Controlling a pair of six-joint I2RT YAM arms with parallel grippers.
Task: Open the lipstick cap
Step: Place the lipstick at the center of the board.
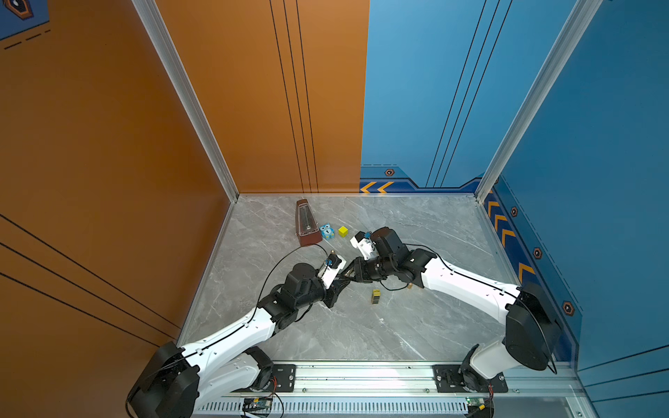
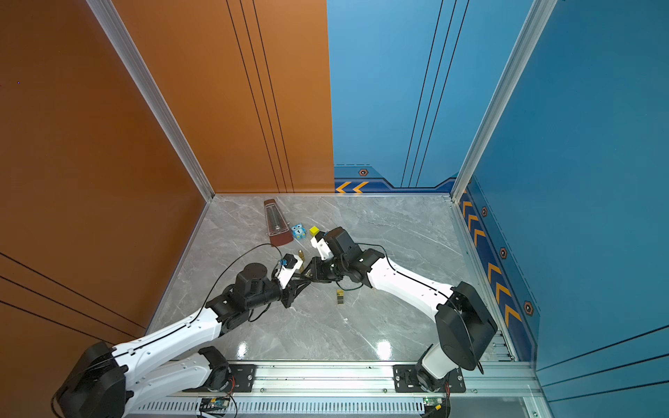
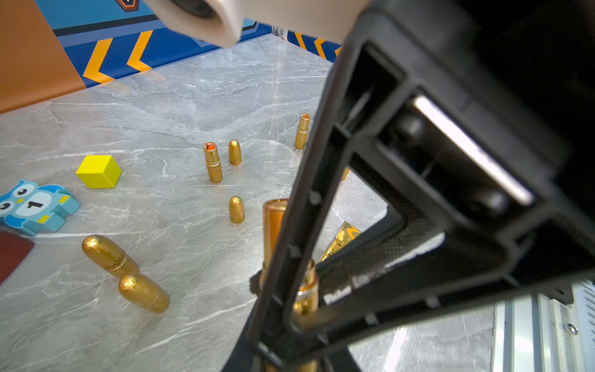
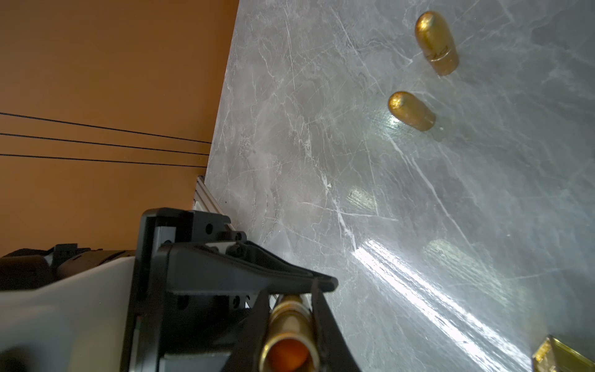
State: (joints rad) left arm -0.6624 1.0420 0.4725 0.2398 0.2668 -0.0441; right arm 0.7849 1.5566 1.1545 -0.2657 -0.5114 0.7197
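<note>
The lipstick (image 4: 287,331) is held up off the table near its middle, where the two arms meet. It lies lengthwise between the fingers of the right gripper (image 4: 289,301), which is clamped on its gold barrel. Its long axis runs along those fingers, so the flat end, orange inside the rim, faces the right wrist. The other end points straight at the left gripper (image 1: 341,281). That far end disappears among the left gripper's fingers (image 4: 257,270), so I cannot tell whether the left jaws are gripping it or standing loose around it, nor whether the cap is on. Both arms are right at the tube, but only the right one clearly has it. Any pull to part cap from barrel would probably have to run along this shared axis, with the arms drawing apart. Below is a glossy grey marble table (image 1: 416,325) with bright glare streaks. Loose gold caps (image 3: 236,209) and opened lipsticks (image 3: 212,162) stand or lie well apart from the grippers. A small gold box (image 1: 375,296) sits near, on the right arm's side. A yellow cube (image 3: 98,171), an owl toy (image 3: 35,206) and a metronome (image 1: 307,224) sit towards the back, which leaves room to separate.
</note>
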